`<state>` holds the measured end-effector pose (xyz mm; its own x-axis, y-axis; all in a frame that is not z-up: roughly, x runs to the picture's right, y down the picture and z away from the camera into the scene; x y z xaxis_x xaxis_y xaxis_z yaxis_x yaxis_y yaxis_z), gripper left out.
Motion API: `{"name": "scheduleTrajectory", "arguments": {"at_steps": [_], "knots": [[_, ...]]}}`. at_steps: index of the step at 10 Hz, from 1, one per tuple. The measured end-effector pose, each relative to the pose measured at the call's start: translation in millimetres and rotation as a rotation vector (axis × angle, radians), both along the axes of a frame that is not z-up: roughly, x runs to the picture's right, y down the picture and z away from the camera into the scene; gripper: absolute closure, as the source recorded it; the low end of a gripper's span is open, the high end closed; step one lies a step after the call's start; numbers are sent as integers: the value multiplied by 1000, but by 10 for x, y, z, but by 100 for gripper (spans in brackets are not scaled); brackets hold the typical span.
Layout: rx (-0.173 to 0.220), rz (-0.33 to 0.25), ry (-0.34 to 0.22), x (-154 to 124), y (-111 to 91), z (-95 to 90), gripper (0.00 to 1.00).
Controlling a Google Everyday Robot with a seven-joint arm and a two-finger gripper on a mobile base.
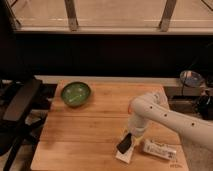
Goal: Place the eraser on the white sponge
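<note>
Eraser [124, 144]: dark block, lower centre of frame, tilted on or just over the white sponge [126, 156].
Gripper [131, 136]: at the eraser's upper end; whether clenched or released cannot be told.
Risk: the eraser sits unevenly, and a sideways pull-away could tip it onto the counter [80, 130].

Our white arm [176, 120] stretches from the lower right edge of the frame up and leftward to a rounded elbow [145, 105] a little right of centre, where it bends sharply downward. Below that bend our forearm [135, 125] drops, leaning slightly to the left, toward the lower middle of the frame. Our gripper [127, 140] sits at its end, low and just right of centre, pointing down and a little left
</note>
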<state>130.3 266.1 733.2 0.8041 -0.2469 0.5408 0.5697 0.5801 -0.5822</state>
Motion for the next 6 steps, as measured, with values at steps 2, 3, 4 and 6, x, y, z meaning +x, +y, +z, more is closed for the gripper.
{"name": "scheduleTrajectory", "arguments": {"at_steps": [2, 3, 4, 6], "knots": [[-28, -13, -2, -93, 104, -18, 38], [-40, -13, -1, -103, 171, -39, 27], [-50, -16, -4, -131, 218, -48, 21], [-61, -20, -9, -166, 267, -54, 20]]}}
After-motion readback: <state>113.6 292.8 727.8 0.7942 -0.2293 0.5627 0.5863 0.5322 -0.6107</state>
